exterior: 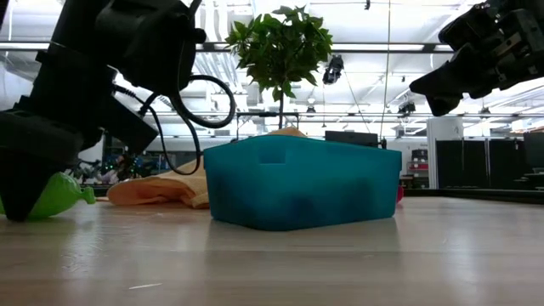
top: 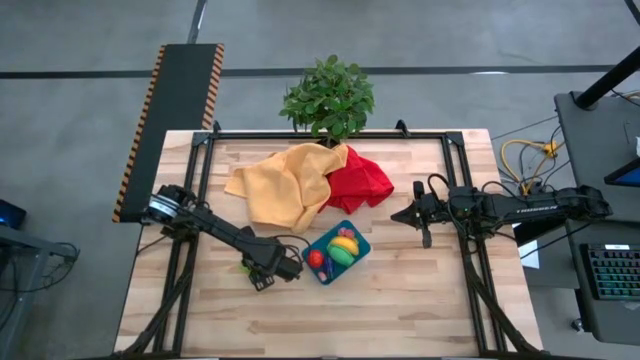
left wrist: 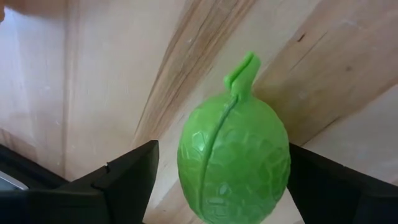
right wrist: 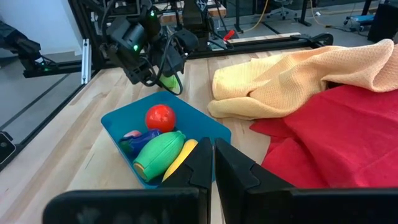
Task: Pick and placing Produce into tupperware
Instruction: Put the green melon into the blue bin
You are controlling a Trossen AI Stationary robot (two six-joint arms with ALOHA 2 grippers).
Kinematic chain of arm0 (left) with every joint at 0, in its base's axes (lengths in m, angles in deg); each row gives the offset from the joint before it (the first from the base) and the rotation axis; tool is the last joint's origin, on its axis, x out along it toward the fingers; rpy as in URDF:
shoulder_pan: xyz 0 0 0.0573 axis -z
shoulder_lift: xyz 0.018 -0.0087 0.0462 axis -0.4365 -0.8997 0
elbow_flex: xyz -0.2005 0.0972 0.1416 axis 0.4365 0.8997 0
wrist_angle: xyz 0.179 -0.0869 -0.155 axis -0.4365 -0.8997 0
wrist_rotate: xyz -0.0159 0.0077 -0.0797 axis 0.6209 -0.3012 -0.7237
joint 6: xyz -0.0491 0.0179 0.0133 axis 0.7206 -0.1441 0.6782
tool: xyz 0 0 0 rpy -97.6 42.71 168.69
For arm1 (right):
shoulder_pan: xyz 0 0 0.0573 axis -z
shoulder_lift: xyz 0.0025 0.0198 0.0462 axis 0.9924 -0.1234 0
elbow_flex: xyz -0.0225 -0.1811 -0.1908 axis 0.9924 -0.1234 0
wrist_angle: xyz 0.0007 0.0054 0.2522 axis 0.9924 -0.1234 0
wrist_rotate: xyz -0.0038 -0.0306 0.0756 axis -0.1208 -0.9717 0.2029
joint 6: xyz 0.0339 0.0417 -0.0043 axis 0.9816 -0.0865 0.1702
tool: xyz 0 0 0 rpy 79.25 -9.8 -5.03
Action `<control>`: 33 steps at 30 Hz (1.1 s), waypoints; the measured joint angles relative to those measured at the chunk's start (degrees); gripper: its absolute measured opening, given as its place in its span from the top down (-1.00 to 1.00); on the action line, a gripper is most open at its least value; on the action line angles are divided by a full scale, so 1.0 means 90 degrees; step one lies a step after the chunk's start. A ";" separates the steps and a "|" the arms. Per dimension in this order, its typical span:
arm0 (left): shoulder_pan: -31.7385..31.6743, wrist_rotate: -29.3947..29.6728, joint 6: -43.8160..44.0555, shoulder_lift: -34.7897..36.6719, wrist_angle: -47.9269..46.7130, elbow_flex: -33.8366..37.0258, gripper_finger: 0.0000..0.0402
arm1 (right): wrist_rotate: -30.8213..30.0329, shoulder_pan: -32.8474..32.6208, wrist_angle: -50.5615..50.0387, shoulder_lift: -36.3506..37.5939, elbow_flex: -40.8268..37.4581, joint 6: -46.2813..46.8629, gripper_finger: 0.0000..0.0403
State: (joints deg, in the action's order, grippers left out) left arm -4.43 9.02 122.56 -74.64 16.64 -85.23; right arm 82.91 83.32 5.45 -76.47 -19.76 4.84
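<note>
A green produce piece with a short stem lies on the wooden table, just left of the teal tupperware. My left gripper is open, points steeply down, and has one finger on each side of the piece. The low view shows the piece resting on the tabletop behind the dark fingers. The tupperware holds a red tomato, a green piece, a yellow banana, a purple eggplant and a pink berry. My right gripper waits shut above the table's right side. My left gripper comes at the green piece from above, and the piece lies on the table. One finger stands clear of it with a gap. The other finger sits right at the piece's side, and I cannot tell whether it touches.
A yellow cloth and a red cloth lie crumpled at the far middle of the table. A potted plant stands behind the far edge. Bare wood stretches along the near edge.
</note>
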 joint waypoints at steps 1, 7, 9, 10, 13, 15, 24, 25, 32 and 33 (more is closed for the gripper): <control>0.0002 -0.0011 0.0000 0.0002 0.0005 0.0000 -0.54 | 0.0000 0.0000 -0.0001 0.0000 0.0000 -0.0001 0.96; 0.0002 -0.0119 -0.0126 0.0002 0.0023 0.0007 -0.29 | 0.0000 0.0000 -0.0001 0.0000 0.0000 -0.0001 0.96; 0.0002 -0.0121 -0.0167 0.0002 0.0002 0.0012 -0.19 | 0.0000 0.0000 -0.0001 -0.0001 0.0000 -0.0002 0.96; 0.0002 -0.0124 -0.0169 0.0002 -0.0002 0.0011 -0.13 | 0.0000 0.0000 -0.0001 0.0000 0.0000 0.0000 0.96; 0.0002 -0.0129 -0.0335 0.0009 -0.0046 0.0010 0.01 | 0.0000 0.0000 -0.0001 -0.0001 0.0000 -0.0002 0.96; 0.0002 -0.0130 -0.0475 0.0014 -0.0066 0.0005 0.07 | 0.0000 0.0000 -0.0001 0.0001 0.0000 0.0000 0.96; 0.0002 -0.0091 -0.0642 0.0038 -0.0054 -0.0020 0.04 | 0.0000 0.0000 -0.0001 -0.0001 0.0000 -0.0017 0.96; 0.0002 -0.0089 -0.0662 0.0046 -0.0037 -0.0041 0.04 | 0.0000 0.0000 -0.0001 -0.0001 0.0000 -0.0017 0.96; 0.0002 0.0220 -0.0813 0.0286 -0.0021 -0.0255 0.04 | 0.0000 0.0000 -0.0001 0.0001 0.0000 -0.0016 0.96; 0.0002 0.0312 -0.0840 0.0357 0.0010 -0.0290 0.04 | 0.0000 0.0000 -0.0001 -0.0001 0.0000 -0.0016 0.96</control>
State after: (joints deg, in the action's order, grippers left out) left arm -4.41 11.83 114.99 -71.43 16.73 -87.84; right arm 82.91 83.32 5.44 -76.48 -19.76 4.69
